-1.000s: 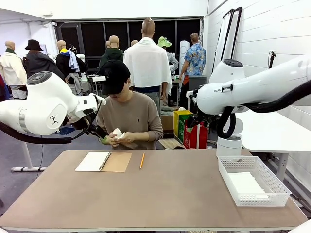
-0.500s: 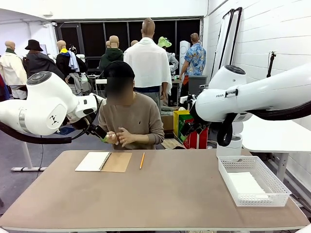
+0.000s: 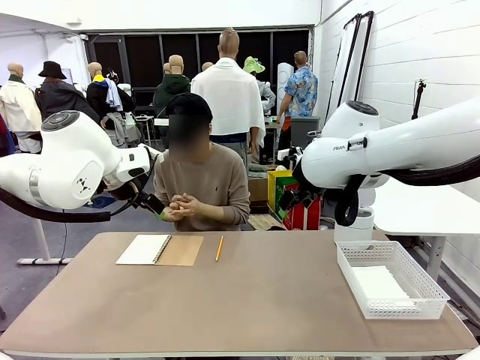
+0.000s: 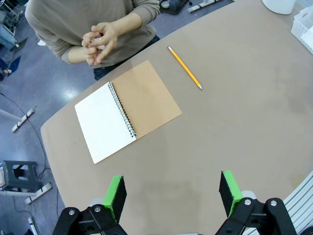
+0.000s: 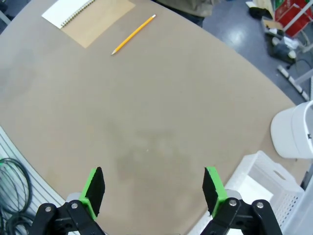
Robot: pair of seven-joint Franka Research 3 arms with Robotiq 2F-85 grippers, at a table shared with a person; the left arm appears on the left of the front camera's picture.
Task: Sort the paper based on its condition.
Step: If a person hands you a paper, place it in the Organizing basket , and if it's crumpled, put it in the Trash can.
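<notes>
- My left gripper hung high above the table, its green pads spread wide with nothing between them; my right gripper hung the same way, jaws apart and empty.
- A second before, the person held a white wad of paper up in plain sight; now the person's hands were clasped tight around it at the far edge, with only a sliver of the crumpled paper showing white between the fingers.
- I judged that sheet was being balled up as the damaged one, so nothing was yet offered for me to take.
- A flat white sheet lay smooth inside the perforated white plastic basket at the near right.
- At the far left lay the open spiral notebook, its brown cardboard cover folded back, with a slim yellow pencil just to its right.
</notes>
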